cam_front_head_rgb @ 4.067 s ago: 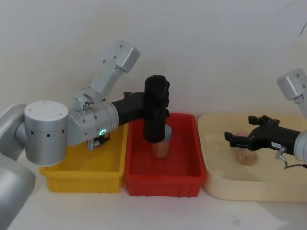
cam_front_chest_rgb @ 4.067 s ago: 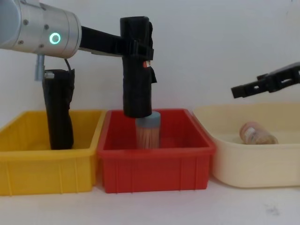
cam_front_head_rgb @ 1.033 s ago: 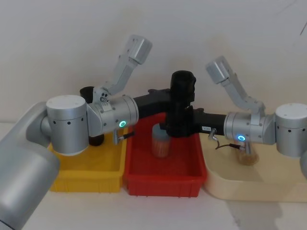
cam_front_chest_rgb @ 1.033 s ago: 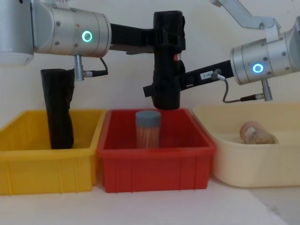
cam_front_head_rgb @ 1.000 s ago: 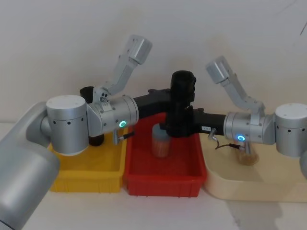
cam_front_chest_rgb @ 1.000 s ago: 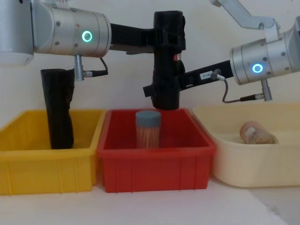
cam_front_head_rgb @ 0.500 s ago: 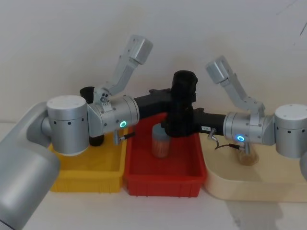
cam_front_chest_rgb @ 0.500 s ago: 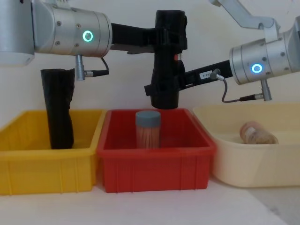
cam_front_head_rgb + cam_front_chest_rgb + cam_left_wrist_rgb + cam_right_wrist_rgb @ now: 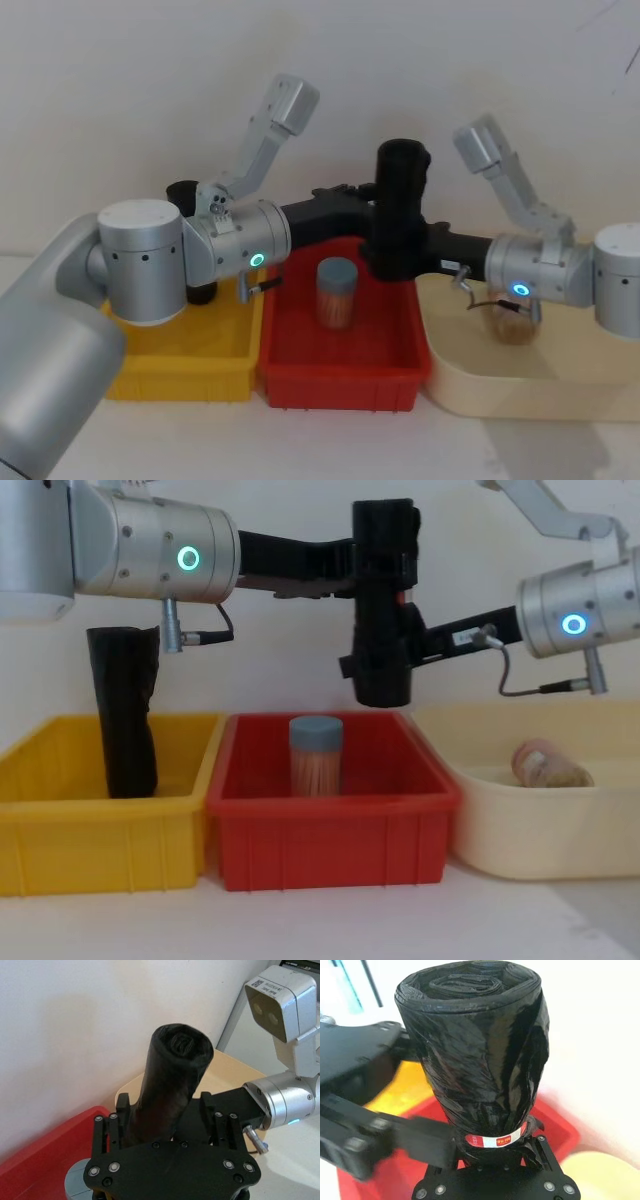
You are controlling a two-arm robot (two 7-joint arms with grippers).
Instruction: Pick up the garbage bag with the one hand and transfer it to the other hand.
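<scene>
Open air above red bin (image 9: 330, 830)

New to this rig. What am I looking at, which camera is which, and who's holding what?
It is a two-armed robot. The head camera looks down at the table, the chest camera looks across it, and one camera rides on each wrist.

Three bins sit side by side: a yellow bin with a black roll standing in it, a red bin with a lidded jar, and a cream tray with a small brownish item.

Above the red bin, the right gripper clamps the garbage bag near its red-and-white label. The left gripper is at the roll's upper part, its fingers spread on either side.
</scene>
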